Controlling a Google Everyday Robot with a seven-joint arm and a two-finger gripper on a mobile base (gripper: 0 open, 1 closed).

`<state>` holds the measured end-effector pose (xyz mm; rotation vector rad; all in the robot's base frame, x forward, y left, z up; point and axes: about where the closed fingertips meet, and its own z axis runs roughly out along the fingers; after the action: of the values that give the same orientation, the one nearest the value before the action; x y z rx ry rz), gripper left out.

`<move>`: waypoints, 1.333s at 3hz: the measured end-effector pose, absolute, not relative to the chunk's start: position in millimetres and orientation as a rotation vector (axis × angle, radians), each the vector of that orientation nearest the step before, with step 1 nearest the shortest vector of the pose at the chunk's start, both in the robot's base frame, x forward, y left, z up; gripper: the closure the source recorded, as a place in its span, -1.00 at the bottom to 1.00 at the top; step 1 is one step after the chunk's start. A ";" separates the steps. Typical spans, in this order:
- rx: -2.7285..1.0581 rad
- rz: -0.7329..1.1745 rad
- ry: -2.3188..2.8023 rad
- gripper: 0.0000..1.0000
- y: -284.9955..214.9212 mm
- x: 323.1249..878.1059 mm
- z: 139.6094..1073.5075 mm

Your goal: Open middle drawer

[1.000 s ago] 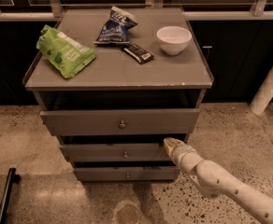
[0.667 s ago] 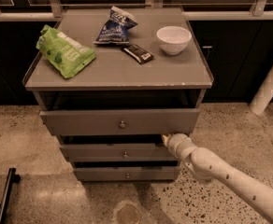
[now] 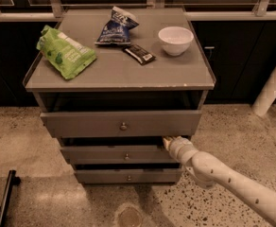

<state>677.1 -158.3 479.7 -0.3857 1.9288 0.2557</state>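
At a grey three-drawer cabinet, our gripper (image 3: 168, 141) sits tucked into the dark gap under the top drawer (image 3: 81, 123), at the upper right corner of the middle drawer (image 3: 109, 155). That drawer lies between the taller top front and the smallest bottom drawer (image 3: 105, 177), and looks barely out, if at all. The gripper is closed; whether it is hooked on the drawer's lip we cannot tell from here. The cream arm (image 3: 223, 178) reaches in low from the lower right, rising diagonally across the speckled floor (image 3: 251, 126), its wrist bent so that the tip points left and slightly up at the cabinet. We judge the opening step is just starting. To do it well, we would seat the gripper firmly behind the top edge of the front, then pull straight out along the slides. A pull from this corner, well off the small round knob (image 3: 126, 157), could skew the drawer, so an even, level draw matters. Above, a green snack bag (image 3: 64, 56), a blue chip bag (image 3: 116, 26), a dark wrapped bar (image 3: 140, 54) and a white bowl (image 3: 176, 39) rest on the cabinet top (image 3: 109, 77).
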 end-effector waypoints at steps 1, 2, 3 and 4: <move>-0.389 0.239 1.950 1.00 -157.7 675.5 474.9; -0.415 0.226 1.969 1.00 -155.6 678.0 472.4; -0.471 0.194 1.991 1.00 -153.0 688.6 469.3; -0.489 0.180 2.036 1.00 -157.6 687.0 454.5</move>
<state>687.0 -157.6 454.5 -0.4886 2.0356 0.1802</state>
